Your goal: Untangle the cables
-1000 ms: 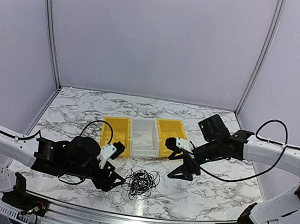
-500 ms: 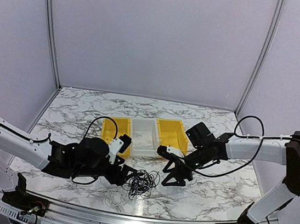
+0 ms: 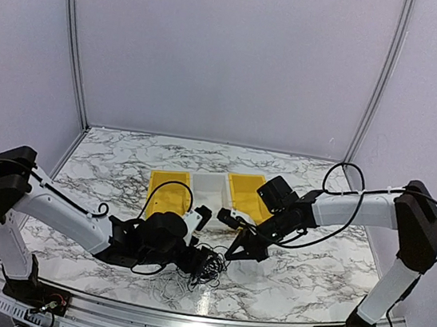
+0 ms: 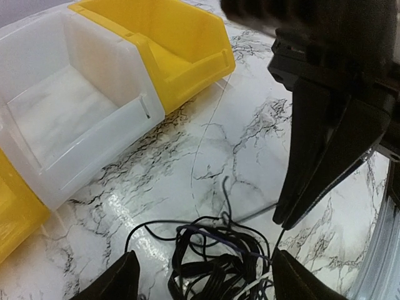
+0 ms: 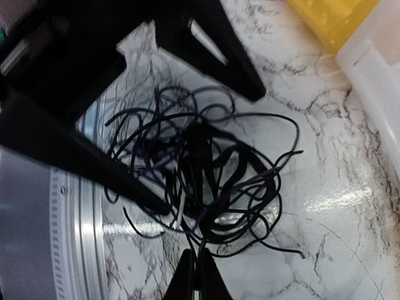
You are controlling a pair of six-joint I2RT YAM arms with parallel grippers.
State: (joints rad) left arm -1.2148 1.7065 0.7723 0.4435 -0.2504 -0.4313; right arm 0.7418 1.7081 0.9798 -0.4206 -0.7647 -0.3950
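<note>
The cables [image 3: 208,267] lie as one tangled heap of thin black cords with a pale strand on the marble, in front of the bins. My left gripper [image 3: 196,259] is low at the heap's left side and open. In the left wrist view its fingers [image 4: 119,282] straddle the cables [image 4: 220,259] without closing on them. My right gripper [image 3: 233,253] reaches in from the right. Its tips [image 5: 197,270] are pressed together on a thin black strand at the edge of the cables [image 5: 206,165]. That shut right gripper [image 4: 284,217] also shows in the left wrist view.
Three bins stand in a row behind the heap: a yellow bin [image 3: 166,194], a clear white bin [image 3: 212,188] and a second yellow bin [image 3: 247,191]. The table's metal front rail [image 3: 182,320] runs close in front of the cables.
Both arms have swung inward and down to the tangle. The right gripper, open a second ago, has closed on a strand. The left gripper has stayed open.
</note>
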